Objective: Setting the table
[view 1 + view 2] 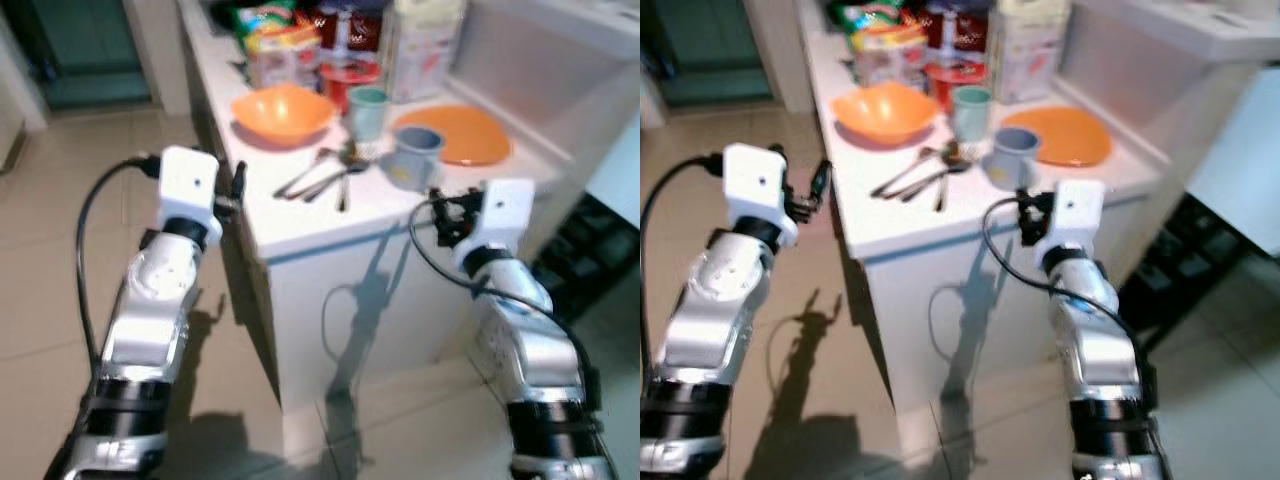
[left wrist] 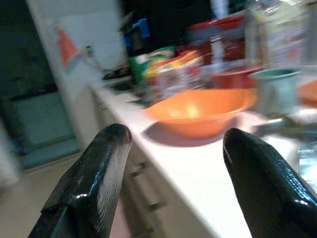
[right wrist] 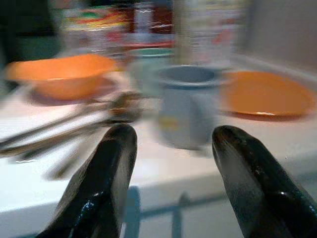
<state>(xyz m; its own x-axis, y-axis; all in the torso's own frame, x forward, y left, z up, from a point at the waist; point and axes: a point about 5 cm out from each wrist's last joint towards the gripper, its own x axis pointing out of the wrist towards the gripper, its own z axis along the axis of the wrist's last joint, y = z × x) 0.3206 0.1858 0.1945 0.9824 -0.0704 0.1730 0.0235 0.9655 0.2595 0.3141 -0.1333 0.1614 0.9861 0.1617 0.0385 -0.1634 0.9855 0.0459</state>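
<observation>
— Grippers first: how do they stand?

— From the head view, my left gripper [image 1: 238, 182] hangs off the counter [image 1: 300, 225] edge at nine o'clock, forearm raised, elbow low. My right gripper [image 1: 447, 215] sits at five o'clock, below the blue cup [image 1: 414, 154].

— And the wrists?

— Left wrist: fingers [image 2: 94, 183] spread wide, nothing held, orange bowl [image 2: 198, 110] dead ahead. Right wrist: fingers [image 3: 106, 173] also apart and empty, blue cup [image 3: 184, 105] at twelve, spoons [image 3: 74, 130] at ten, orange plate [image 3: 267, 93] at two.

— Advice?

— I'd rise above the edge first, then straddle the cup squarely.

Head views look down at counter [image 1: 330, 225]; wrist views face it, low, close.
</observation>
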